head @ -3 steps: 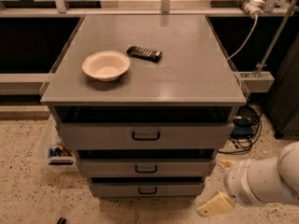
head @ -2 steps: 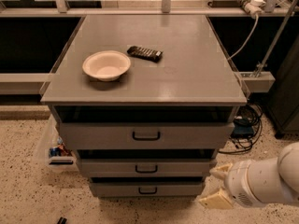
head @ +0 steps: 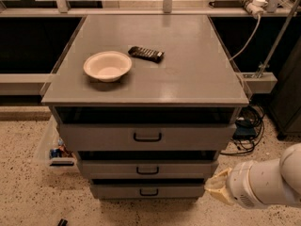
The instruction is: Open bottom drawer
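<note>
The bottom drawer [head: 148, 191] is the slimmest grey front, lowest of three, with a small black loop handle [head: 148, 192] at its centre; it looks closed. Above it are the middle drawer [head: 147, 169] and the top, widest drawer [head: 146, 137]. My gripper [head: 215, 186] shows as a cream tip on the white arm [head: 263, 185] at the lower right. It sits just right of the bottom drawer's right end, apart from the handle.
On the grey cabinet top [head: 188, 74] sit a white bowl [head: 107, 66] and a dark remote-like object [head: 146, 53]. A small box with items [head: 55, 149] lies on the speckled floor at left. Cables [head: 247, 126] and dark furniture [head: 287, 93] stand at right.
My arm has barely moved and my gripper has nearly closed, near the right end of the lower drawers. The drawers, bowl and dark object have not moved.
</note>
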Controlling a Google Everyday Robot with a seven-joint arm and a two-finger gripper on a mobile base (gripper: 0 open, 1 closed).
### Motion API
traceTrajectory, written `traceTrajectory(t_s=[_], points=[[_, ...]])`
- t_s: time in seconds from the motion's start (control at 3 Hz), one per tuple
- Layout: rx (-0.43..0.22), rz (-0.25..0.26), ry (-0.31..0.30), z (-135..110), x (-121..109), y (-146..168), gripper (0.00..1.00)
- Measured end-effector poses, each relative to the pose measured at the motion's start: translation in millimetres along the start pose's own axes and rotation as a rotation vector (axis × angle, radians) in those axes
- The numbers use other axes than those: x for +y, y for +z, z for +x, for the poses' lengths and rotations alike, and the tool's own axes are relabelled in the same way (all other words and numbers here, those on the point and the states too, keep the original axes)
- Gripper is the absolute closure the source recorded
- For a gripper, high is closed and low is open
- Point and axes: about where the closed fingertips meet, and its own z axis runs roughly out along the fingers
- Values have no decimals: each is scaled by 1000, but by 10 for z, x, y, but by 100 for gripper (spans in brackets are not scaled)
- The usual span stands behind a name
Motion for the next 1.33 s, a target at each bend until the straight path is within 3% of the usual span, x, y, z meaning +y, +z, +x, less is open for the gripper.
traceTrajectory(t_s=[0.33, 0.67, 1.0, 1.33], points=[[-26, 36, 22, 47, 17, 22, 100], [-60, 49, 56, 190, 104, 198, 100], [-121, 24, 117, 465, 206, 845, 100], [-217, 80, 219, 614, -55, 1287, 100]])
